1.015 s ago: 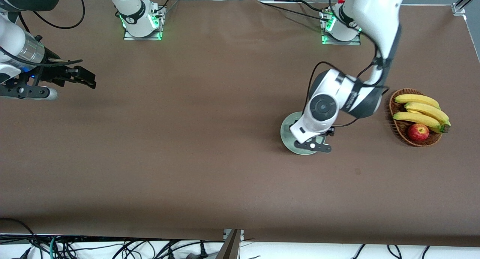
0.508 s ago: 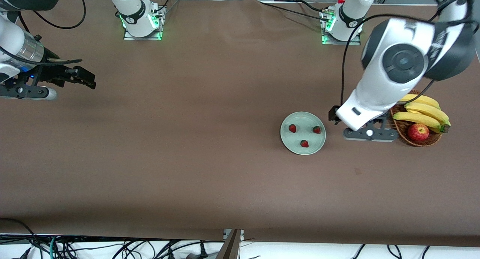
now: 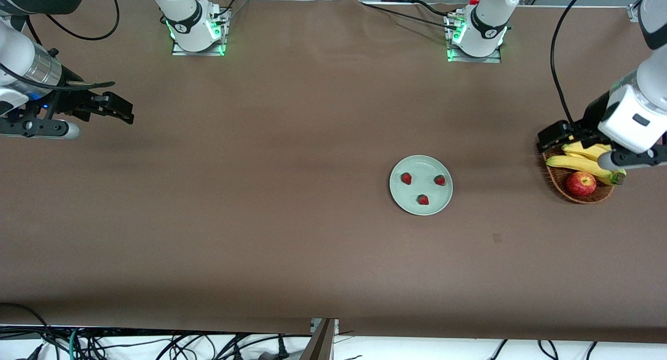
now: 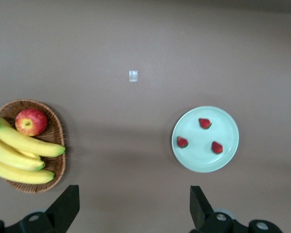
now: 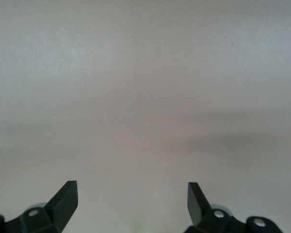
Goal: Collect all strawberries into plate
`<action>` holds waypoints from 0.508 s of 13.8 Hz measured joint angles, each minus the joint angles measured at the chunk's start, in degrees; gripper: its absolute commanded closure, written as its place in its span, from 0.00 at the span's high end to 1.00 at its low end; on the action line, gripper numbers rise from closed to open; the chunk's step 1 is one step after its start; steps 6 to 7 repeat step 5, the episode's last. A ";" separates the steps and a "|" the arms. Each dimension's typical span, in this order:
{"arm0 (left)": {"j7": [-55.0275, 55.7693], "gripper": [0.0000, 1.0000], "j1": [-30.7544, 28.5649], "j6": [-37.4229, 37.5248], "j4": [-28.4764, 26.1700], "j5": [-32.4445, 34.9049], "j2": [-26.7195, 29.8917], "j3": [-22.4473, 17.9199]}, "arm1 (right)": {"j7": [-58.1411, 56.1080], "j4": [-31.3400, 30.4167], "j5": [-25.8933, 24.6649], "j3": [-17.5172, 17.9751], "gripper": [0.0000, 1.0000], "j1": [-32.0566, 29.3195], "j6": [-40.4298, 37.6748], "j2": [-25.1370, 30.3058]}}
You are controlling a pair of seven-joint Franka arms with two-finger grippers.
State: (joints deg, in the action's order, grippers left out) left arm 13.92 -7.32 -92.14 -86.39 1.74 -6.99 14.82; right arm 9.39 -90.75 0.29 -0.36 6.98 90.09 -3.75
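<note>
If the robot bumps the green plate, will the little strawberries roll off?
Probably not. The plate has a raised rim that should catch them. The three strawberries look tiny and light, so they might wobble or slide a bit. They lie apart, away from the rim.

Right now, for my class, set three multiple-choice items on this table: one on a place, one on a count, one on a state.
1. Where do the strawberries lie?
A in the basket
B on the plate
C on bare table

2. How many strawberries show?
A two
B three
C five

3. How is the left hand?
A open, empty
B shut on a banana
C shut on the apple

Key: B, all berries lie within the plate rim; B, three red berries; A, the left hand is over the table between basket and plate, its fingers spread, nothing between.
</note>
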 measured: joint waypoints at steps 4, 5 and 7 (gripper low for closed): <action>-2.43 1.00 2.32 -6.72 -13.72 0.55 9.13 -1.12 | 0.00 0.00 0.00 0.00 1.00 0.00 0.00 -0.02; -2.92 1.00 3.97 -7.12 -15.03 0.55 9.90 -3.38 | 0.00 0.00 0.00 0.00 1.00 0.00 0.01 -0.02; -2.92 1.00 3.97 -7.12 -15.03 0.55 9.90 -3.38 | 0.00 0.00 0.00 0.00 1.00 0.00 0.01 -0.02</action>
